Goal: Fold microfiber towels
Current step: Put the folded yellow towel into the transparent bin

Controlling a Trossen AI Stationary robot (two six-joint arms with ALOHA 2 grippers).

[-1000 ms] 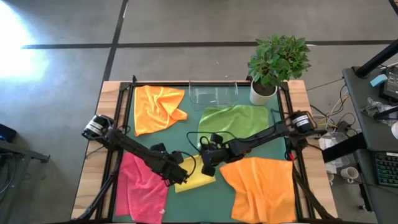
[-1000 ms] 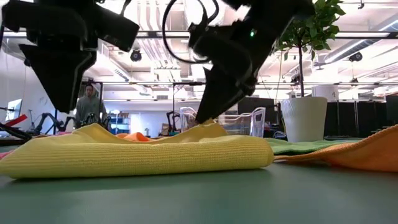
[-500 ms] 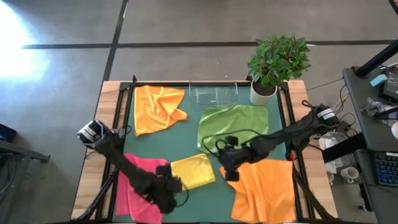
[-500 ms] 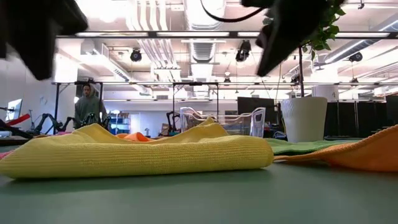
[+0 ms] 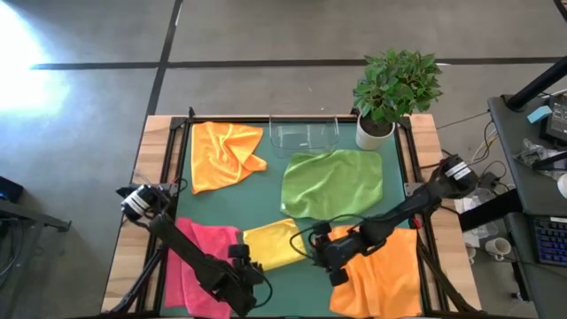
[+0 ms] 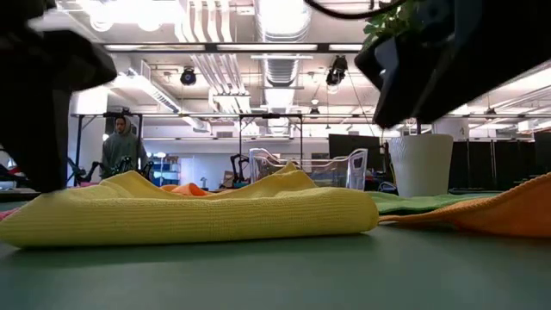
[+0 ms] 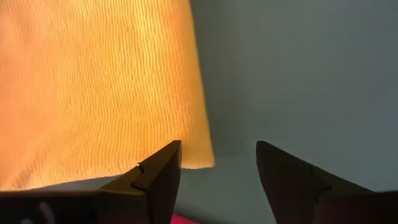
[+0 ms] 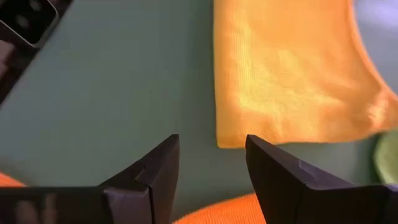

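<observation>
A yellow towel (image 5: 273, 244) lies folded flat on the green mat (image 5: 266, 190), near the middle of the table's near half. My left gripper (image 5: 251, 276) hangs open just off the towel's near left corner (image 7: 198, 155), beside the pink towel (image 5: 199, 266). My right gripper (image 5: 321, 252) is open beside the yellow towel's right edge (image 8: 224, 134), at the rim of an orange towel (image 5: 381, 275). Neither gripper has anything between its fingers. A lime green towel (image 5: 332, 182) and a second orange towel (image 5: 226, 151) lie spread farther back.
A potted plant (image 5: 394, 89) stands at the far right corner, with a clear plastic container (image 5: 304, 135) beside it at the far edge. In the low view a person (image 6: 123, 142) stands in the room beyond the table.
Both grippers have drawn away from the yellow towel. The left one has gone toward the table's near edge and sunk a little. The right one has gone toward the near right and has turned. The folded yellow towel lies as it did.
</observation>
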